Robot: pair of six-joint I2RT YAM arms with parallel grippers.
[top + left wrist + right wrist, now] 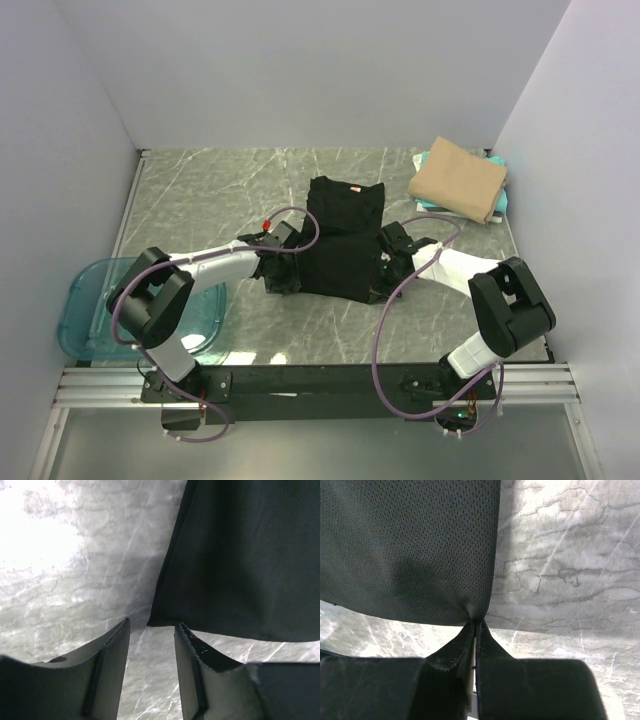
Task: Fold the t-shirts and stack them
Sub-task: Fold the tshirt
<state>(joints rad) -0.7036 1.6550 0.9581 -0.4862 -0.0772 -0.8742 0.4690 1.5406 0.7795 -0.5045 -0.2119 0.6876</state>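
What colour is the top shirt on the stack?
The top shirt is tan; top external view.

One black t-shirt [343, 240] between the left claw [151, 625] and right claw [476, 622]; two folded, tan shirt [458, 178] on teal shirt [422, 162], beyond the right; one blue tub [85, 310] to the left of the left claw.

Green-grey marble-pattern table [200, 190]; plain white walls [300, 70] on three sides; aluminium rail [100, 385] along near edge; even light.
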